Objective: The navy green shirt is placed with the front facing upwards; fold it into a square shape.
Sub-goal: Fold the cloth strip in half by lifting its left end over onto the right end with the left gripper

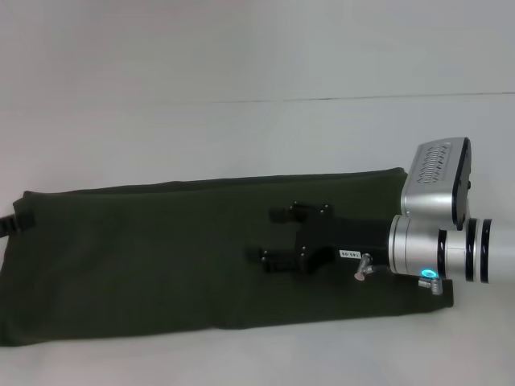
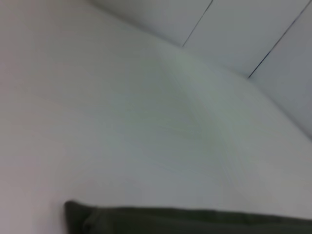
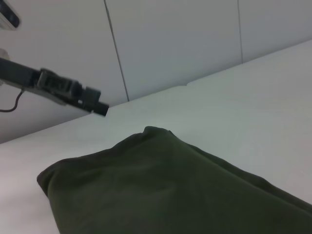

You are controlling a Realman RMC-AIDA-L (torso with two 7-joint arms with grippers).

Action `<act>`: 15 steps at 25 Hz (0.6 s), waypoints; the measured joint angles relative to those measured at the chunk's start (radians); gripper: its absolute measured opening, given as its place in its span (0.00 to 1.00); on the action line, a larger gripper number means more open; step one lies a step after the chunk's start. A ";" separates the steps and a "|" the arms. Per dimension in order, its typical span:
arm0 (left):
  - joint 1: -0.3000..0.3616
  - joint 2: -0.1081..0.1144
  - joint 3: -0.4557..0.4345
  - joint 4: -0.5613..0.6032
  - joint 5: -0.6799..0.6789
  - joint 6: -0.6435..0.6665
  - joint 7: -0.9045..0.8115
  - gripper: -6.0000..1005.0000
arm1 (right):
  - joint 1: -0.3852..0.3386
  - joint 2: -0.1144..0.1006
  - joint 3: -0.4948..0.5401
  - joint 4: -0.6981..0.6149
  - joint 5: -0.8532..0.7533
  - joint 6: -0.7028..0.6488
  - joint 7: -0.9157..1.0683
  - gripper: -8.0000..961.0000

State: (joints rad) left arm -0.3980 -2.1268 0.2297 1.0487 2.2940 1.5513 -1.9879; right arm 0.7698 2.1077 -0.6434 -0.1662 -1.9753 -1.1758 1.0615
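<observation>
The navy green shirt [image 1: 161, 257] lies folded into a long dark band across the white table [image 1: 241, 137], plain side up with no lettering showing. My right gripper [image 1: 269, 236] reaches in from the right over the band's middle, fingers open and pointing left, with nothing between them. One end of the shirt [image 3: 161, 190] fills the lower part of the right wrist view, and a strip of its edge [image 2: 195, 219] shows in the left wrist view. A dark piece at the shirt's left end [image 1: 8, 223] is probably my left gripper, also seen beyond the shirt [image 3: 73, 92].
Bare white tabletop lies behind the shirt [image 1: 257, 48] and along a narrow strip in front [image 1: 241, 362]. White wall panels [image 3: 170, 44] rise behind the table.
</observation>
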 joint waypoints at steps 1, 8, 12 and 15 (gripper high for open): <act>-0.011 0.005 0.002 0.006 0.030 -0.001 -0.022 0.94 | 0.001 0.000 0.000 0.000 0.000 0.000 0.000 0.93; -0.080 0.024 0.043 0.013 0.226 -0.019 -0.164 0.95 | 0.007 0.001 -0.005 0.002 0.000 0.001 -0.008 0.93; -0.089 0.024 0.113 0.051 0.282 -0.028 -0.231 0.95 | 0.007 0.002 -0.004 0.009 0.000 0.001 -0.016 0.93; -0.099 0.024 0.128 0.071 0.313 -0.029 -0.267 0.95 | 0.007 0.002 0.002 0.017 0.000 0.001 -0.028 0.93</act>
State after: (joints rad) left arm -0.4972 -2.1027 0.3573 1.1199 2.6066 1.5226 -2.2552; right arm 0.7764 2.1092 -0.6411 -0.1494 -1.9753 -1.1745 1.0337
